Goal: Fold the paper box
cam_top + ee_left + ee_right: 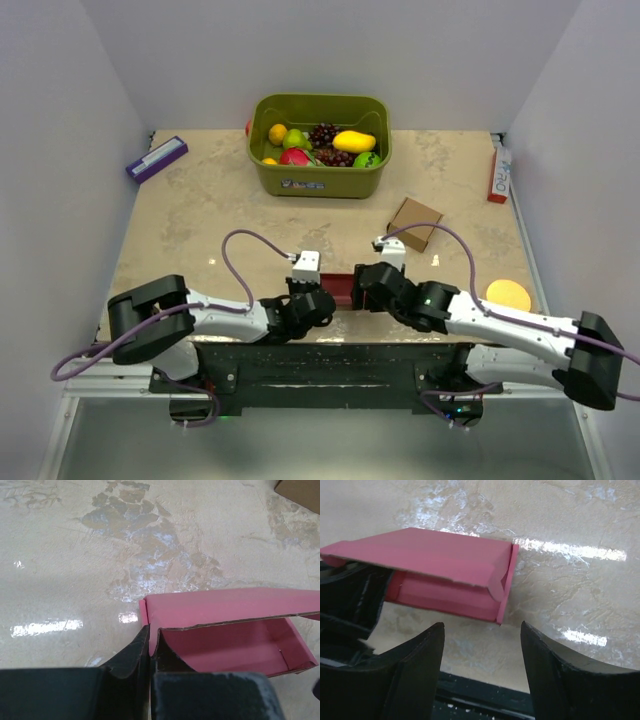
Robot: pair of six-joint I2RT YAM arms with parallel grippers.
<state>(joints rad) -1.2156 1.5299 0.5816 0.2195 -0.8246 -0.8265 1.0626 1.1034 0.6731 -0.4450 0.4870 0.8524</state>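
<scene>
The box (341, 289) lies lower centre on the bench (200, 200). The left hand (150, 647) pinches its end wall. The right hand (482, 630) gapes empty beside it. Brace left; push the lid (430, 555) down squarely.

- Bright, even light falls from above; shadows are faint and soft.
- White glare streaks lie on the glossy table (47, 627) in both wrist views.
- The paper box (440, 555) is sharp; the lowest part of each wrist view is slightly blurred.
</scene>
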